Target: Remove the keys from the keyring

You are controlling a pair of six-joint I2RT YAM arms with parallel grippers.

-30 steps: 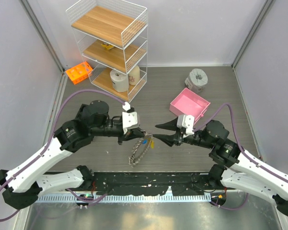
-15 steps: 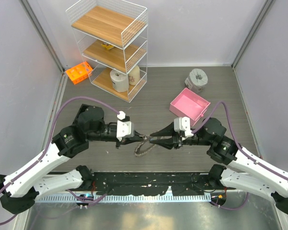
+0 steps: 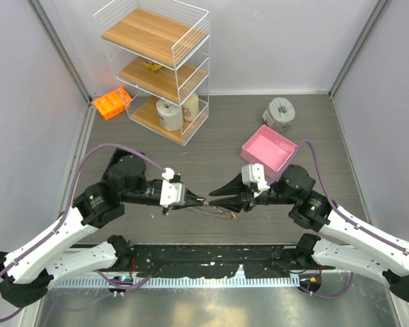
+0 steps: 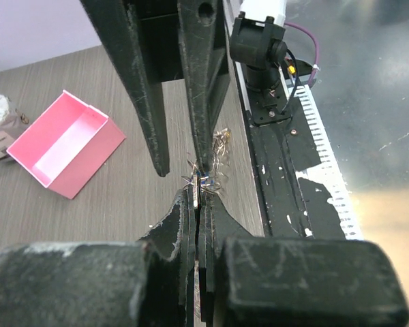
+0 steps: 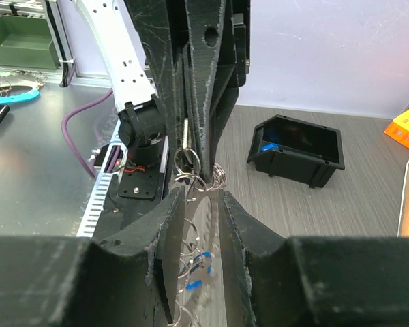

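The keyring (image 3: 218, 210), a silvery chain-like loop, hangs high over the table between my two grippers. My left gripper (image 3: 198, 200) is shut on one end of it; in the left wrist view its tips (image 4: 198, 195) pinch a thin metal link, with more links (image 4: 216, 151) beyond. My right gripper (image 3: 215, 198) faces it tip to tip and is open. In the right wrist view its jaws (image 5: 201, 195) stand apart around the hanging links (image 5: 191, 168). Small blue-headed keys (image 5: 203, 262) dangle between the right fingers. The other keys do not show clearly.
A pink box (image 3: 269, 148) sits right of centre, with a grey tape roll (image 3: 281, 112) behind it. A white wire shelf (image 3: 160, 68) and an orange rack (image 3: 112, 103) stand at the back left. A black bin (image 5: 300, 146) shows in the right wrist view.
Both grippers have come closer together, tip to tip. The keyring still hangs from the left gripper, and the right jaws surround its links.
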